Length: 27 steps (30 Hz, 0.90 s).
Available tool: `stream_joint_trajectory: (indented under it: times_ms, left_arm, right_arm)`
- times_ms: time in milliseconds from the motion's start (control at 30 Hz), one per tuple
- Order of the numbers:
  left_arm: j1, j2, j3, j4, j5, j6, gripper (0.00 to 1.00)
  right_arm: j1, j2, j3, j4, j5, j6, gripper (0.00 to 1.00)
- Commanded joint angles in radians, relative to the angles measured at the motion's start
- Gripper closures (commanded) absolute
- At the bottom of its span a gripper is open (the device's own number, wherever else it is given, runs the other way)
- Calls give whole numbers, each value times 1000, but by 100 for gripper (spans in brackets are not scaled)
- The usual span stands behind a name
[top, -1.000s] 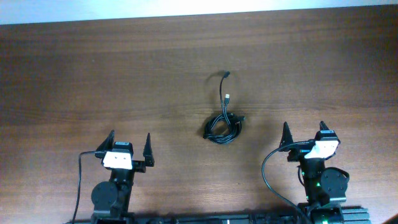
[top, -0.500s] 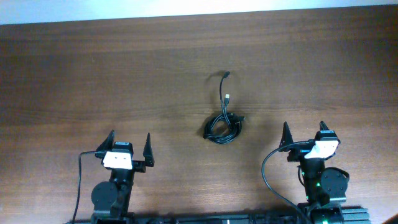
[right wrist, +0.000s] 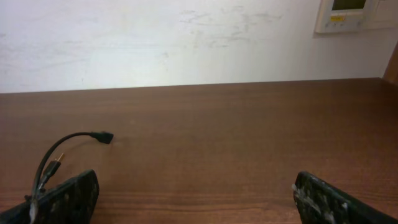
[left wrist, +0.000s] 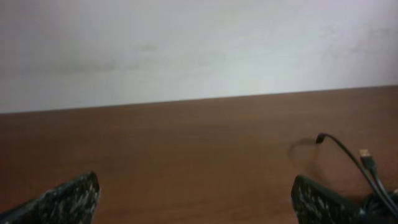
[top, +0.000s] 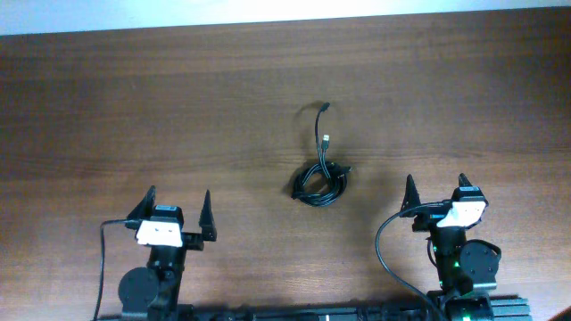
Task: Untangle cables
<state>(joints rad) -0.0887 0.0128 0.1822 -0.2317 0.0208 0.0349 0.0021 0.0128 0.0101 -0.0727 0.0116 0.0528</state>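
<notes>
The cables point(top: 319, 181) lie as one knotted black clump on the brown wooden surface point(top: 134, 107), right of centre. Two strands run from the clump toward the far edge. The longer one curves over and ends in a black plug point(top: 325, 107). The shorter one ends in a light-coloured tip point(top: 327, 139).

The left tool point(top: 178, 196) sits near the front edge, well apart from the clump, fingers spread and holding nothing. The right tool point(top: 435, 181) sits nearer the clump on its right, not touching it, also spread and empty. A thicker black wire point(top: 384, 245) loops beside the right arm's base.

Only the overhead view shows the whole clump. The left wrist view shows both strands at its right edge, black plug point(left wrist: 320, 138) and light tip point(left wrist: 365, 153), rising beside the right finger point(left wrist: 320, 199). The clump itself is cut off at the corner. The right wrist view shows the strands at lower left, black plug point(right wrist: 102, 136) lifted slightly, running down behind the left finger point(right wrist: 65, 196). The clump is hidden there. That view alone shows a pale wall panel point(right wrist: 348, 15) on the white wall behind the surface.
</notes>
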Motion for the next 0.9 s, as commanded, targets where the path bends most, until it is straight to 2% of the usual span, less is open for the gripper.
stream_joint_trajectory:
  times_ms: [0,133,267,533,633,800,867]
  left_arm:
    - [-2,-5,79,-49,-10,4,1]
    - [-2,32,119,-50,-10,-94,1]
    - [-2,121,178,-51,25,-110,1]
    - [-2,471,336,-63,92,-110,2]
    - [-2,631,435,-166,105,-110,1]
    - [-3,895,637,-358,267,-110,1]
    - [-3,973,689,-376,391,-110,1]
  right_arm:
    - [10,-6,-5,-7,23,8,1]
    - [10,-6,-5,-7,23,8,1]
    - [10,-6,-5,-7,23,8,1]
    - [10,-6,-5,-7,23,8,1]
    - [10,-6,-5,-7,23,8,2]
    - [10,-6,-5,-6,23,8,1]
    - [10,-6,-5,-7,23,8,1]
